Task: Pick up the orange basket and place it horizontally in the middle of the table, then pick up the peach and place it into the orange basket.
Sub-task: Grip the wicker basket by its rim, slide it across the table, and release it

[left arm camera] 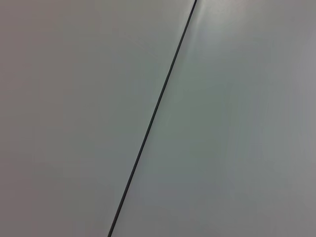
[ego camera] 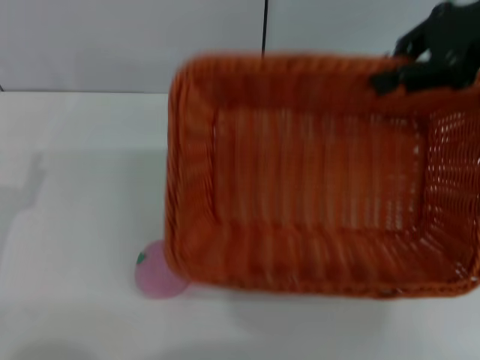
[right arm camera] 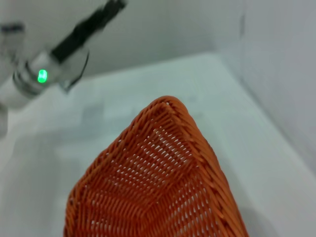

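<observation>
The orange basket (ego camera: 315, 172) fills the middle and right of the head view, lifted off the table (ego camera: 75, 187) and tilted with its opening toward me. My right gripper (ego camera: 395, 78) is shut on its far rim near the right corner. In the right wrist view a corner of the orange basket (right arm camera: 158, 187) hangs above the table (right arm camera: 212, 84). The pale pink peach (ego camera: 154, 276) lies on the table at the basket's near left corner, partly hidden behind its rim. My left arm (right arm camera: 44, 74) is raised at the left side, with its dark left gripper (right arm camera: 109, 10) at its end.
A grey wall with a dark vertical seam (ego camera: 265, 26) stands behind the table. The left wrist view shows only that wall and its seam (left arm camera: 153, 113). Bare tabletop lies to the left of the basket.
</observation>
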Robot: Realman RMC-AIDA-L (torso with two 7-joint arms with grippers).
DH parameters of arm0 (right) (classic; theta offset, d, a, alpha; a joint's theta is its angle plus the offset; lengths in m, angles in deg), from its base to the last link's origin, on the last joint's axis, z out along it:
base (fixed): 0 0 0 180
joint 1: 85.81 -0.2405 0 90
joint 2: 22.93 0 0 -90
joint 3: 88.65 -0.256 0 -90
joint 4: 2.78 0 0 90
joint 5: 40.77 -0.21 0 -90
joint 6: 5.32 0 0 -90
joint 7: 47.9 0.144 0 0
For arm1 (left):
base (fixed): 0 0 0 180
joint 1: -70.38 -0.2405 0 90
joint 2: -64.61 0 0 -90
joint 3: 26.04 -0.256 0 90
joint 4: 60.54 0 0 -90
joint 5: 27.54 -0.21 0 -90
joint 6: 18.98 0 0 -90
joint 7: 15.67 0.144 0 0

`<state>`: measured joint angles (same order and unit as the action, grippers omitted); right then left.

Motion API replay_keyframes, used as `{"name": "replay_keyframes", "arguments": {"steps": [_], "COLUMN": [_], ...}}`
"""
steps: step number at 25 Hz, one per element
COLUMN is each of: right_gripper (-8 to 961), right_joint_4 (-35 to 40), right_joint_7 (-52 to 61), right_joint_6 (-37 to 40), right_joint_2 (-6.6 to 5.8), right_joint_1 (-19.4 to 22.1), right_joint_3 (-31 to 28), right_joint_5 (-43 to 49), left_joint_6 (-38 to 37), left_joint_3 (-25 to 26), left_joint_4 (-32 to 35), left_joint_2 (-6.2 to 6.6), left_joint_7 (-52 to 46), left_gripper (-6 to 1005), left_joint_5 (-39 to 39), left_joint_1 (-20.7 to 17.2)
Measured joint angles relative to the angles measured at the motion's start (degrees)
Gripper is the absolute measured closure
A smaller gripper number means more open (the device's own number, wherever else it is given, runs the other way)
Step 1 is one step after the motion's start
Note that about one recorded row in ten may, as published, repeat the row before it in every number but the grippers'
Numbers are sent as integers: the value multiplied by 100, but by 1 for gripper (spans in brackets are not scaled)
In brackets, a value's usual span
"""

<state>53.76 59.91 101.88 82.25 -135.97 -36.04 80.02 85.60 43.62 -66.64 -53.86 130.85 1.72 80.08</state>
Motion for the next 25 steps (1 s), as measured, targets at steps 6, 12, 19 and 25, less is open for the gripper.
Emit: {"name": "replay_keyframes", "arguments": {"steps": [6,12,19,25], "right_gripper": [789,789,789,790], "right_joint_4": [-649,-1249,-1458,-1583], "right_joint_7": [-671,-1039,-1169,-1301], "right_joint_6": [-248,-712,-1126,-1423], "right_joint_2": [281,306,465,710], "right_joint_1": [-361,-522,-557,-601], "right_joint_3": [167,169,185,194], "right_joint_5": [811,848,837,841], "left_joint_6": [7,32,23,5], "left_joint_3": [-6,8,12,12], "left_joint_4": [-38,-7,-7,-38], "left_joint_2": [-6,-9,-9,-9], "left_joint_7": [-8,-111,-127,-130], "left_gripper": [207,208,209,209], "left_joint_5": [0,0,0,0], "left_joint_1": [-49,-68,-88,-92]}}
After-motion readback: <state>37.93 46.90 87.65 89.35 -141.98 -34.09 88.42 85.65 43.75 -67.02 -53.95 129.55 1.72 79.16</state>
